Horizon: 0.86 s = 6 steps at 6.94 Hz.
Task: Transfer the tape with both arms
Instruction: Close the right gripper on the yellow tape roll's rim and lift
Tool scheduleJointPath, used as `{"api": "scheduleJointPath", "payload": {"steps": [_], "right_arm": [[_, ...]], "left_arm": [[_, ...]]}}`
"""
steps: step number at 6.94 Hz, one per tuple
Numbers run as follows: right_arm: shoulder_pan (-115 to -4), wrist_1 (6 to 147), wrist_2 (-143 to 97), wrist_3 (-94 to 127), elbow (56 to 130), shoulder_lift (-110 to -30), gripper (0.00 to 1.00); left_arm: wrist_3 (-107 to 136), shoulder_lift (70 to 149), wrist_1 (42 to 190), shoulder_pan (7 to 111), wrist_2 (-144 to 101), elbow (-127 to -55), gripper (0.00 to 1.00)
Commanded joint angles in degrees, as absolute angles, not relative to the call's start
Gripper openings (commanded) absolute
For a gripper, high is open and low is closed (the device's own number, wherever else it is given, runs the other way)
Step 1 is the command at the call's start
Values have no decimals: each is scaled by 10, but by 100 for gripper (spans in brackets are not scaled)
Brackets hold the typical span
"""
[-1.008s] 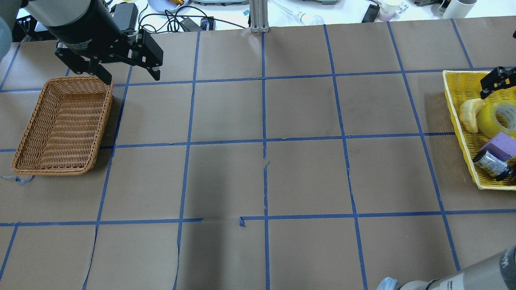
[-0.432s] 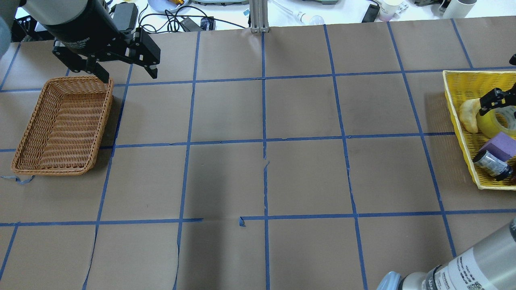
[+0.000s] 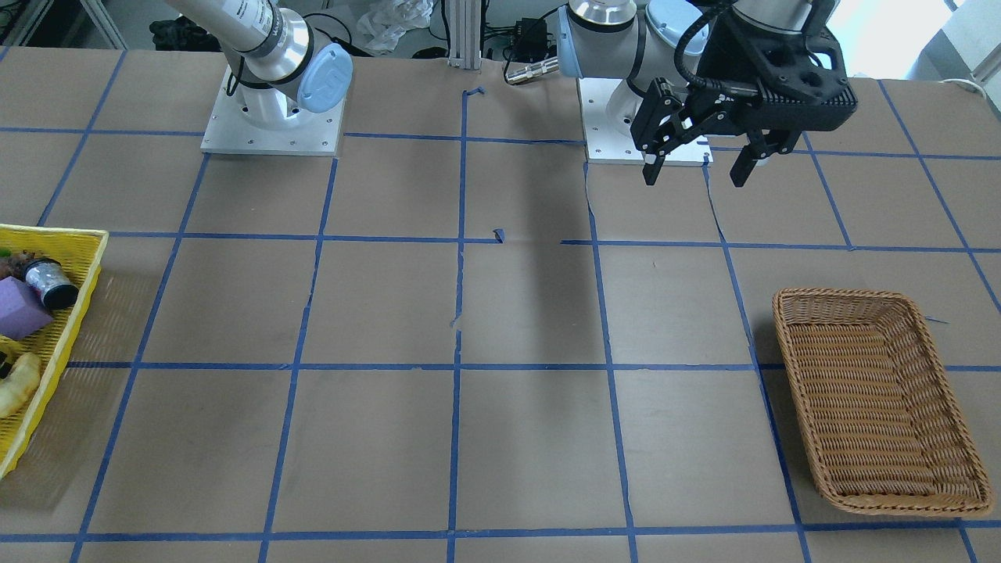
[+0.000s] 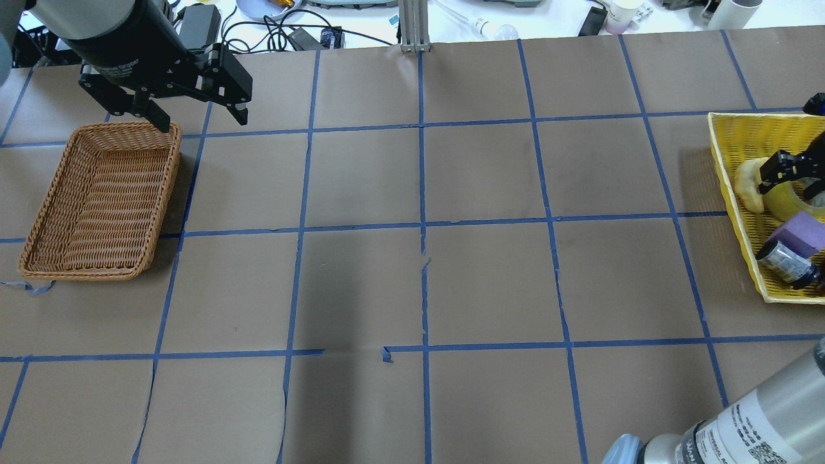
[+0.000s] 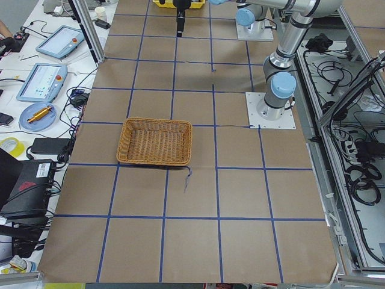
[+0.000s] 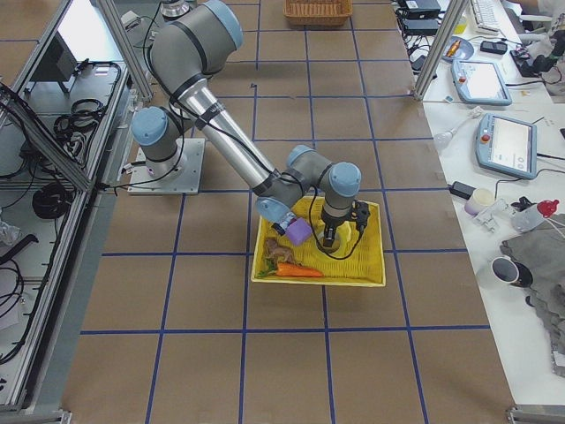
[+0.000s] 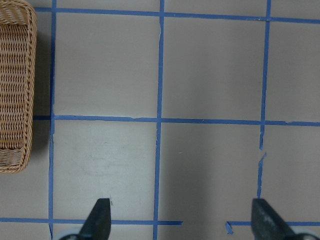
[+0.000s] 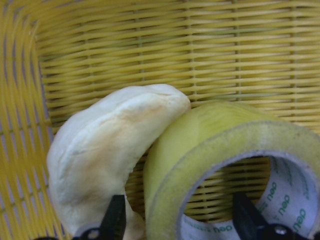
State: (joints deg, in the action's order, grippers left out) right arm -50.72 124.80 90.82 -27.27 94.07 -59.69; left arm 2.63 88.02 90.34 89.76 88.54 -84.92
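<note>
The yellow tape (image 4: 782, 203) lies in the yellow basket (image 4: 731, 138) at the table's right edge, leaning against a pale bread roll (image 4: 747, 187). My right gripper (image 4: 791, 177) is open and low over the tape. In the right wrist view the tape (image 8: 200, 145) fills the lower right of the frame. One fingertip (image 8: 115, 220) is between the bread (image 8: 100, 150) and the roll. The other fingertip (image 8: 247, 215) is inside the core. My left gripper (image 4: 200, 119) is open and empty, high above the bare table beside the wicker basket (image 4: 169, 187).
The yellow basket also holds a purple block (image 4: 802, 232) and a glittery cylinder (image 4: 783, 261). The wicker basket (image 3: 782, 313) holds nothing. Blue tape lines grid the brown table. Cables and devices lie beyond the far edge.
My right gripper has come down onto the tape, from over the basket's far part. My left gripper has drifted slightly left and away. Both stay open.
</note>
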Motion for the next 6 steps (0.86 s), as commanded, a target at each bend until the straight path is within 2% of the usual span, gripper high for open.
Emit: {"api": "scheduleJointPath", "payload": {"steps": [1,4,6], "right_arm": [[-507,1237,911,-275,935,-606,0],[-516,1212,910,-273,932,-655,0],[-561,1149,918,-265,931,-734,0]], "left_arm": [[25,877,907,894,886,-850,100],[26,877,909,893,886,-850,100],[27,878,909,891,885,-850,100]]}}
